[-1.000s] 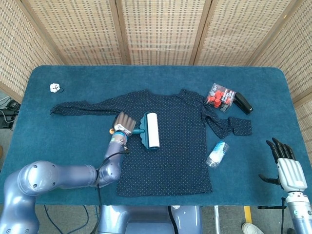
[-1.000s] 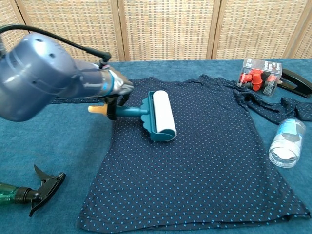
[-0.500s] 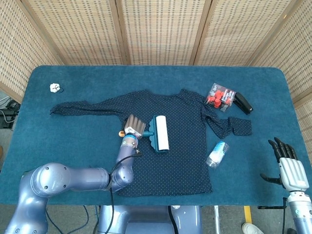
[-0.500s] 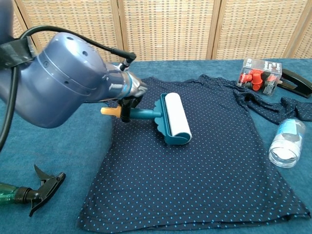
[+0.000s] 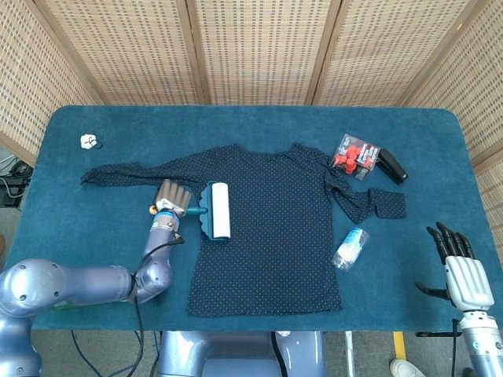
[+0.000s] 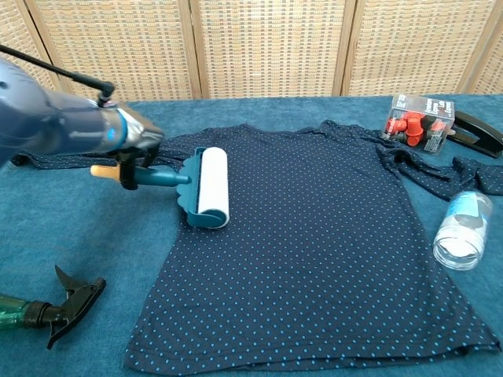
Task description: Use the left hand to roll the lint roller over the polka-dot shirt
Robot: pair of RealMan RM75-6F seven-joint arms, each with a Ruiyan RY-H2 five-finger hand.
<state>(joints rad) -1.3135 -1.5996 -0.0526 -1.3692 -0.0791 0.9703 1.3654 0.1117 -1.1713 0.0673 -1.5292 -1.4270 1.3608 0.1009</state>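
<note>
The dark polka-dot shirt [image 5: 275, 220] [image 6: 330, 236] lies flat in the middle of the blue table. My left hand [image 5: 171, 197] [image 6: 130, 140] grips the teal handle of the lint roller [image 5: 216, 210] [image 6: 208, 187]. The roller's white drum rests on the shirt's left edge, near the armpit. An orange cap sticks out of the handle behind the hand. My right hand [image 5: 460, 263] hangs open over the table's front right corner, holding nothing, seen only in the head view.
A clear plastic bottle [image 5: 350, 247] [image 6: 462, 229] lies right of the shirt. A red-and-black pack [image 5: 355, 155] [image 6: 419, 123] and a black stapler [image 5: 393, 167] [image 6: 478, 132] sit at the back right. A spray bottle [image 6: 47, 306] lies front left. A small white object [image 5: 89, 141] rests far left.
My left hand has drawn the lint roller leftward, from the shirt's chest area to its left edge. The right hand has stayed put.
</note>
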